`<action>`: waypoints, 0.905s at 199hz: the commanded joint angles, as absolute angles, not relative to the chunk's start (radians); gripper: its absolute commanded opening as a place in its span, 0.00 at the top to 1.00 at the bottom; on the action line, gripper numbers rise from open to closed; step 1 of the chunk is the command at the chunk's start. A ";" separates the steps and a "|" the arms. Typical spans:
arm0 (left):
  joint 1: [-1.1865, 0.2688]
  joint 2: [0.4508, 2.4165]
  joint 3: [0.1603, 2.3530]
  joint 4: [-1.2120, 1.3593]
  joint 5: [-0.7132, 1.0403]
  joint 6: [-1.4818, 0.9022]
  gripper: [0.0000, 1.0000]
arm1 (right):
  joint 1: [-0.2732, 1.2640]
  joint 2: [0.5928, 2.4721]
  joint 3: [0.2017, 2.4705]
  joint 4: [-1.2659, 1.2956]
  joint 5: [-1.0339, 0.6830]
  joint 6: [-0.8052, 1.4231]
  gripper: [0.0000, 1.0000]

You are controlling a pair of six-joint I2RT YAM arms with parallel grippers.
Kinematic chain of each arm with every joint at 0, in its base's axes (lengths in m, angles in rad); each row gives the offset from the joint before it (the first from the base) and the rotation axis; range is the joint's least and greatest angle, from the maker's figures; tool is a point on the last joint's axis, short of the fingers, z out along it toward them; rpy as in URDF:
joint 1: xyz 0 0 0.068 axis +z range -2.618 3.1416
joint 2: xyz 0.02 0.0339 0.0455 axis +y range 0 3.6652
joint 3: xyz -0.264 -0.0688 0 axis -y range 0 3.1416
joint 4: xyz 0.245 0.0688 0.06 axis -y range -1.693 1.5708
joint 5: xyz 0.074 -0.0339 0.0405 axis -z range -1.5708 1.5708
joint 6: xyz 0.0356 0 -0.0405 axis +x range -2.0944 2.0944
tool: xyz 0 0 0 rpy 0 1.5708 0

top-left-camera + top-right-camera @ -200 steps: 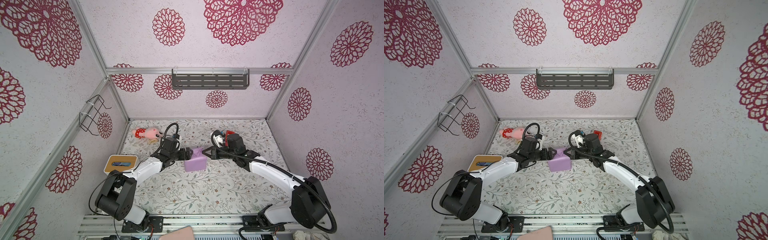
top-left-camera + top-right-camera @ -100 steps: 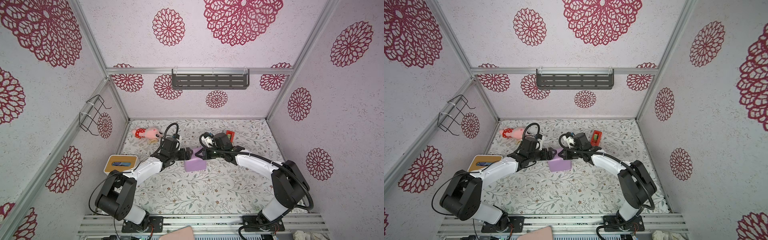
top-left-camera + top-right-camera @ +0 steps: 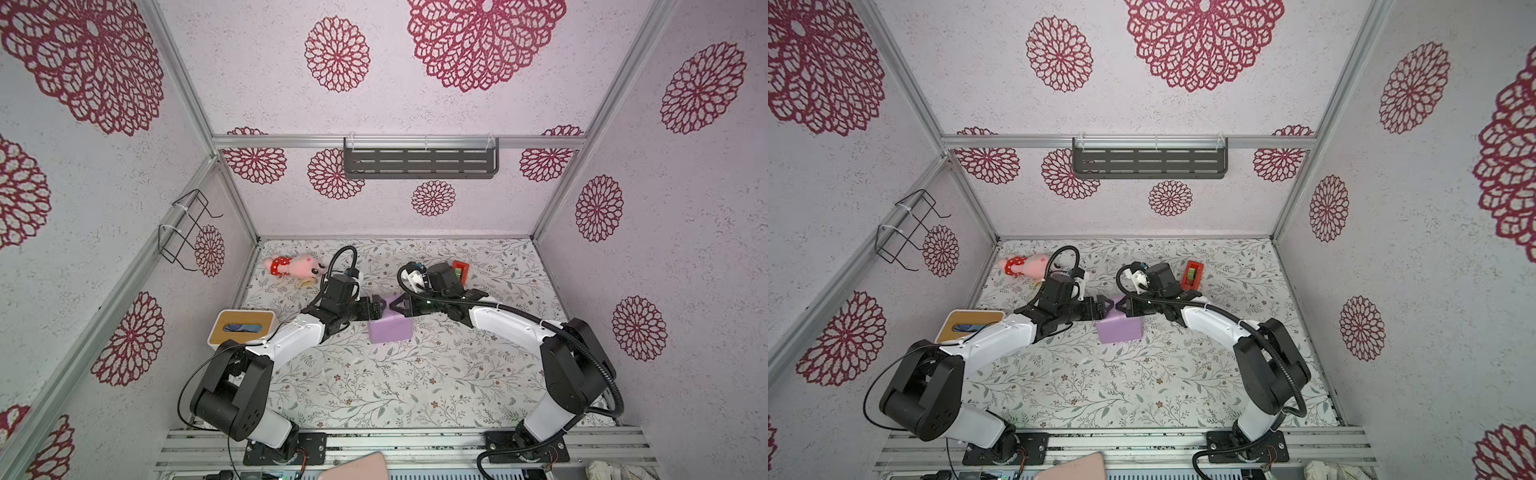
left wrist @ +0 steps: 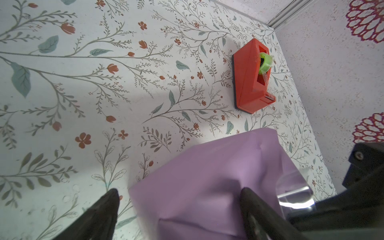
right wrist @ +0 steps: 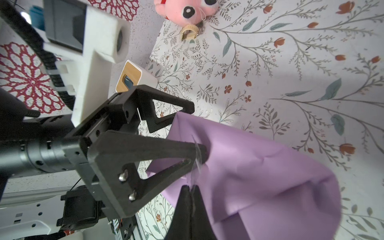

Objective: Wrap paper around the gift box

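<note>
Your right gripper (image 3: pixel 394 306) has come in from beside the red tape dispenser (image 3: pixel 459 268) to the parcel's far top edge. The dispenser now shows clear behind that arm, and the left arm has not shifted. The gift box is hidden entirely under the paper (image 3: pixel 390 328), lilac side out, on the floral table (image 3: pixel 374 395) a little far of centre.

You are at the taping step. The right fingertips are pressed together on what looks like a tape strip (image 4: pixel 295 193), though it is glassy and hard to make out. The left gripper (image 3: pixel 378 306) stands spread wide over the folded flap on the parcel's left, with one finger (image 4: pixel 251 207) seemingly resting on the paper.

Next, lay the strip across the seam and press it flat before you lift that left finger.
</note>
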State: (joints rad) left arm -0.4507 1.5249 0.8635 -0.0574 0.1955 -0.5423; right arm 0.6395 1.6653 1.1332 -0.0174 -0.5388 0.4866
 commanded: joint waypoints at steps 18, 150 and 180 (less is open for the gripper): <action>-0.454 1.563 0.838 -0.186 0.153 -0.514 0.08 | 0.635 1.684 1.129 -0.072 -0.476 0.365 1.00; -0.454 1.573 0.839 -0.179 0.171 -0.520 0.07 | 0.688 1.642 0.951 -0.044 -0.186 0.013 0.77; -0.454 1.575 0.839 -0.183 0.170 -0.517 0.08 | 0.693 1.624 0.902 -0.002 -0.156 -0.009 0.70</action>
State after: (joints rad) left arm -0.4507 1.5288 0.8635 -0.0540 0.2005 -0.5426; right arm 0.7063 1.6073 0.9817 0.1459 -0.2970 0.0422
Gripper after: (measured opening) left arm 0.926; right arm 0.282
